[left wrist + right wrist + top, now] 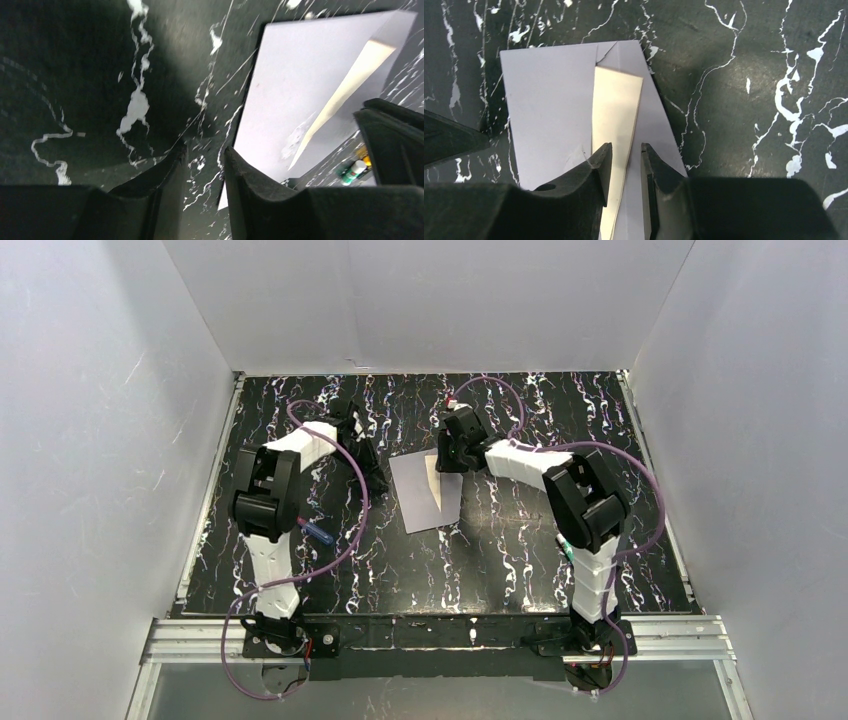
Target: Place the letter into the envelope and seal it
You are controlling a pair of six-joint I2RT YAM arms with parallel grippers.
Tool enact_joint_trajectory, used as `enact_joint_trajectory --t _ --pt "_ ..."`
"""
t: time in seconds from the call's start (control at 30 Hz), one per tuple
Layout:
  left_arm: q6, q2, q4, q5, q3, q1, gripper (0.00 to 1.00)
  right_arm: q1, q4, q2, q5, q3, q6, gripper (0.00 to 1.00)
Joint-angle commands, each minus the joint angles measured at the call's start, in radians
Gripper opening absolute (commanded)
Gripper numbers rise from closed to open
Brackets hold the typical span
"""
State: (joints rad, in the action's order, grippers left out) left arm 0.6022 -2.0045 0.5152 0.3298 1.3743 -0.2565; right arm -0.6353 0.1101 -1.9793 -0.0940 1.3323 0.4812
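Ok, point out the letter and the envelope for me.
letter [616, 110]: right wrist view, middle of the exposed cream strip.
envelope [549, 110]: right wrist view, bare lavender face left of the letter.

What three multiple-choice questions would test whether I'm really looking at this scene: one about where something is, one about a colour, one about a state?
1. Where on the table does the envelope lie?
A. In the far left corner.
B. In the middle, between the left arm and the right arm.
C. Hanging off the near edge.

2. What colour is the visible part of the letter?
A. Cream.
B. Green.
C. Blue.

3. What state is the letter in?
A. Crumpled into a ball.
B. Lying alone, apart from the envelope.
C. Mostly tucked into the envelope, one strip showing.

Answers:
1 B: the top view shows it central between both arms.
2 A: the right wrist view shows a cream strip against the lavender-grey paper.
3 C: only that strip shows amid the envelope's paper.
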Motion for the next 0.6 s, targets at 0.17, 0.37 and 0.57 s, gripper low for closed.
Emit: enact_joint_trajectory --t 0.17,0.37,0.57 --pt "0.063 -0.133 0.011 0.035 0.118 0.008 0.33 0.039 0.008 -0.083 0.087 0.078 0.033 0.32" --pt "0.077 -0.204 0.030 0.072 0.162 0.010 0.31 0.052 -0.019 -0.101 0.162 0.071 0.039 0.22" --pt "0.078 -0.263 0.053 0.099 0.202 0.008 0.27 0.053 -0.041 -0.128 0.235 0.067 0.052 0.16"
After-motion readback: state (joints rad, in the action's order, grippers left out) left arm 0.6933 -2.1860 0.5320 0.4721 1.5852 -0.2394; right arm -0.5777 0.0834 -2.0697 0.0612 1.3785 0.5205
